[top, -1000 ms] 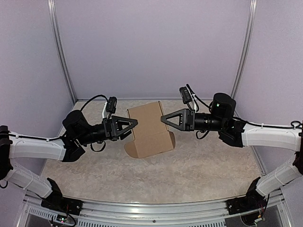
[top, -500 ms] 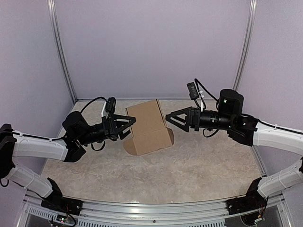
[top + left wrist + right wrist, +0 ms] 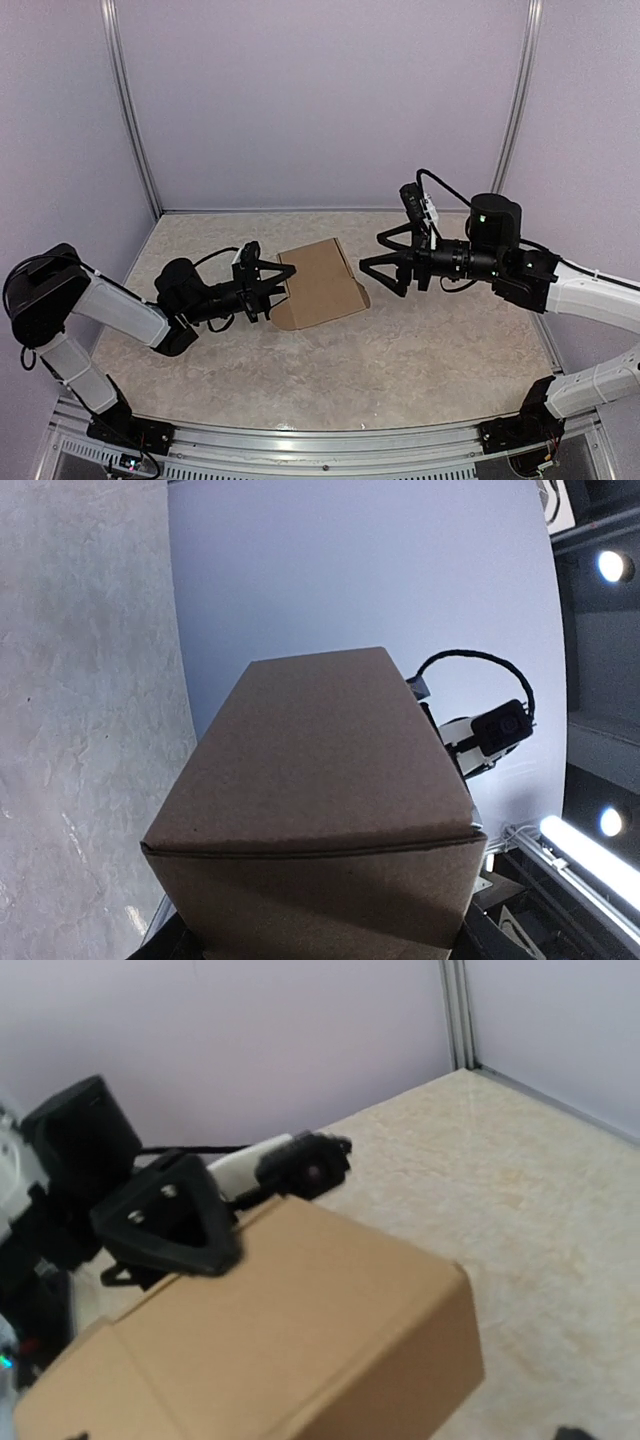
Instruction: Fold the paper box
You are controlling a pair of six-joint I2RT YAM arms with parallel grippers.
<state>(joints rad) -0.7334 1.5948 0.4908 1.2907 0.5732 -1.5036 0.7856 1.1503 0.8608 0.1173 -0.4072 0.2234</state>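
The paper box (image 3: 322, 283) is a brown folded carton in the middle of the table, tilted, with rounded flaps showing at its lower edges. My left gripper (image 3: 271, 285) is shut on its left end. One of its fingers (image 3: 170, 1225) lies over the top face, and the box (image 3: 320, 810) takes up the lower middle of the left wrist view. My right gripper (image 3: 371, 253) stands wide open just off the box's right end, not touching it. The box (image 3: 290, 1330) sits close below the right wrist camera.
The table (image 3: 420, 350) has a beige mottled top. Purple walls with metal corner posts (image 3: 132, 110) close in the back and sides. A metal rail (image 3: 300, 440) runs along the near edge between the arm bases.
My right gripper has opened wide and backed off to the right of the box. My left arm has dropped low and swung inward, carrying the box down and tipping it flatter.
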